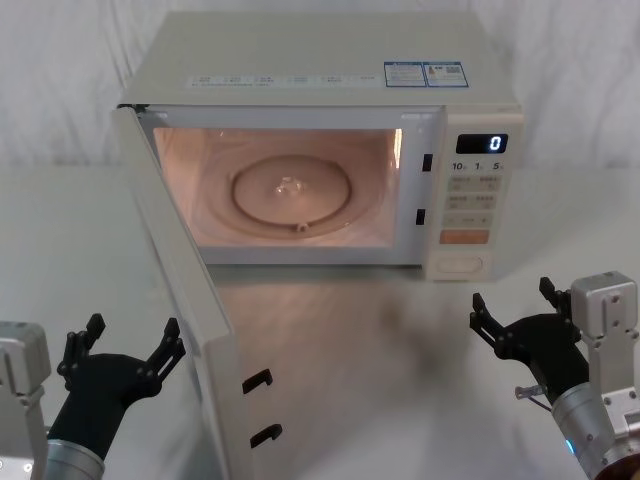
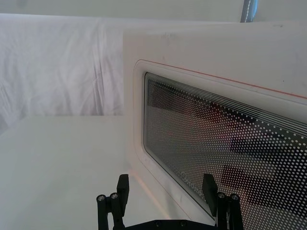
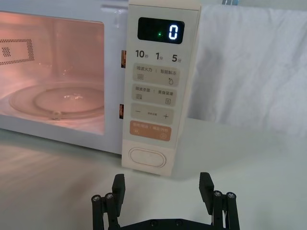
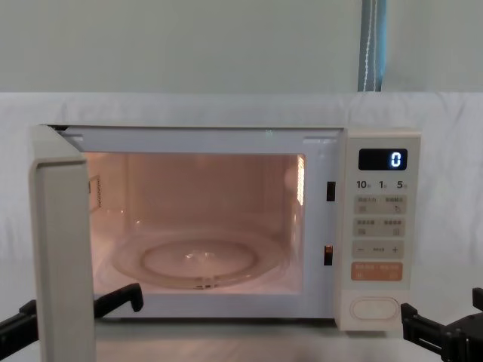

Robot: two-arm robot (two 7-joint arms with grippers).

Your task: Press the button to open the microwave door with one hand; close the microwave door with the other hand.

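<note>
The cream microwave (image 1: 320, 60) stands at the back of the table with its interior lit. The microwave door (image 1: 190, 300) is swung wide open toward my left side, its edge facing me. My left gripper (image 1: 133, 335) is open, low at the near left, just outside the door's outer face; the left wrist view shows the door's dotted glass window (image 2: 216, 143) close ahead of that gripper (image 2: 166, 184). The button (image 1: 462, 265), a cream oval, sits at the bottom of the control panel. My right gripper (image 1: 512, 300) is open, a short way in front of the button (image 3: 147, 157) without touching it.
A glass turntable (image 1: 290, 190) lies inside the cavity. The display (image 1: 482, 143) reads 0, with an orange key (image 3: 150, 130) just above the button. White cloth hangs behind the table. Two black latch hooks (image 1: 260, 405) stick out of the door's near edge.
</note>
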